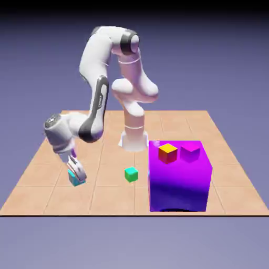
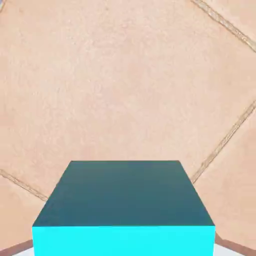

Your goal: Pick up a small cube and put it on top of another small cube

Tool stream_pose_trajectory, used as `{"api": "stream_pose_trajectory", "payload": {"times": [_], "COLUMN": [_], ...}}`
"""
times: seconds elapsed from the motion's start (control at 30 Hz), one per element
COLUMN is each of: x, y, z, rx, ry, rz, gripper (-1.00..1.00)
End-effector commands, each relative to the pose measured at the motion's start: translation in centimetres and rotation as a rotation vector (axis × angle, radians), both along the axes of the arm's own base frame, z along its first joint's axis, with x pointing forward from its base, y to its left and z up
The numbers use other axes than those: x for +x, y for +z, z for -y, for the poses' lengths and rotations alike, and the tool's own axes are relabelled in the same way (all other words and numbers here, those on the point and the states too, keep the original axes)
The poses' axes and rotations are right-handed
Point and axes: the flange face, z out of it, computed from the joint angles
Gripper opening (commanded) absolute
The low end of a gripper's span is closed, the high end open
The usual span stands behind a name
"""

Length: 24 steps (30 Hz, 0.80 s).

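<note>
The small cyan cube (image 1: 78, 180) is held above the tiled table at the exterior view's left, with my gripper (image 1: 76, 177) shut on it. In the hand view the cyan cube (image 2: 124, 207) fills the bottom middle and hides most of both fingers; only slivers of them show at the lower corners. The small magenta-purple cube (image 1: 189, 152) sits on top of the large purple block (image 1: 180, 176) at the exterior view's right, far from the gripper.
A small yellow-and-red cube (image 1: 167, 153) stands on the large purple block beside the magenta one. A small green cube (image 1: 131, 174) lies on the table between the gripper and the block. The tabletop (image 1: 47, 197) ends close in front of the block.
</note>
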Motion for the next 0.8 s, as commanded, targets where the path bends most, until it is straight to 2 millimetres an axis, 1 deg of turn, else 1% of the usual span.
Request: {"api": "stream_pose_trajectory", "payload": {"times": [0.0, 0.1, 0.13, 0.17, 0.23, 0.3, 0.33, 0.4, 0.47, 0.5, 0.53, 0.67, 0.7, 0.73, 0.77], "x": [1.5, 5.1, 6.1, 7.0, 7.9, 7.8, 7.4, 5.7, 3.2, 2.9, 2.9, 2.0, 1.8, 1.8, 1.8], "y": [1.4, 5.8, 7.5, 9.2, 12.6, 16.2, 17.8, 21.1, 24.4, 24.0, 23.9, 18.0, 17.1, 17.1, 17.1], "z": [-2.0, -8.5, -11.1, -14.2, -20.6, -27.0, -30.3, -36.8, -42.9, -43.7, -43.7, -43.3, -43.3, -43.3, -43.3], "rx": [0.015, 0.06, 0.07, 0.073, 0.075, 0.068, 0.055, 0.023, -0.016, -0.048, -0.048, -0.048, -0.048, -0.048, -0.048], "ry": [0.067, 0.268, 0.342, 0.424, 0.587, 0.747, 0.826, 0.98, 1.126, 1.127, 1.127, 1.127, 1.127, 1.127, 1.127], "rz": [0.005, 0.022, 0.024, 0.025, 0.023, 0.019, 0.015, 0.009, 0.005, 0.007, 0.007, 0.007, 0.007, 0.007, 0.007], "gripper": [-1.0, -1.0, -1.0, -1.0, -1.0, -1.0, -1.0, -1.0, -1.0, -1.0, -1.0, -1.0, -1.0, 1.0, 1.0]}}
